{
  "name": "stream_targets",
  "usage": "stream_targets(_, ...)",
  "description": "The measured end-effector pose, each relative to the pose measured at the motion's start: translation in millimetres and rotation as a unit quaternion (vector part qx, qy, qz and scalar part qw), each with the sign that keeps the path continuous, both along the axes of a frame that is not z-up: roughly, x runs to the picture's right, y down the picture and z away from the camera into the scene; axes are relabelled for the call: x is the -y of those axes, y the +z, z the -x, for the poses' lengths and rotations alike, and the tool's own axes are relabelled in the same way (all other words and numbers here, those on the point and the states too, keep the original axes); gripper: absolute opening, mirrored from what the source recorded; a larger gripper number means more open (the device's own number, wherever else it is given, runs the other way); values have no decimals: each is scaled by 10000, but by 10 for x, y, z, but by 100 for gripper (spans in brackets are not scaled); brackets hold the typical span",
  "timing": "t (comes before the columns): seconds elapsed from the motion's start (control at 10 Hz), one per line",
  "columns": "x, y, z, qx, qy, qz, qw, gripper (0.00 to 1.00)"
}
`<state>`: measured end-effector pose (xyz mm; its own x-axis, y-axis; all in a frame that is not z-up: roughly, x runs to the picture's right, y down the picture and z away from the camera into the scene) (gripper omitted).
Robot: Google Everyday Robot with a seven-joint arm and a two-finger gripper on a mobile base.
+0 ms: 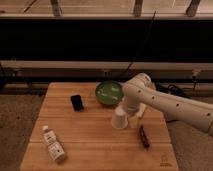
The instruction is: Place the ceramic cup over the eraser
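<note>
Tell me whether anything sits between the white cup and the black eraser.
Nothing visible does. Bare wood lies between the ceramic cup and the eraser to its left. The green bowl sits behind that line, the bottle well in front. The claw is at the cup.

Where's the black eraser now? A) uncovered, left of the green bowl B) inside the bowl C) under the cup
A: the eraser lies uncovered left of the green bowl; the ceramic cup stands apart to its right, claw at the cup.
</note>
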<state>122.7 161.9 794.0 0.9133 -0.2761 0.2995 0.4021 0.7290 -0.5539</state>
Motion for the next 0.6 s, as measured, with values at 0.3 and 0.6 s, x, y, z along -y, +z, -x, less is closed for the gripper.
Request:
stream_targets(0.3,41,-1,95,124,-28,-3,9999,80)
stream_targets(0.6,92,14,271,385,-16,64,9992,80)
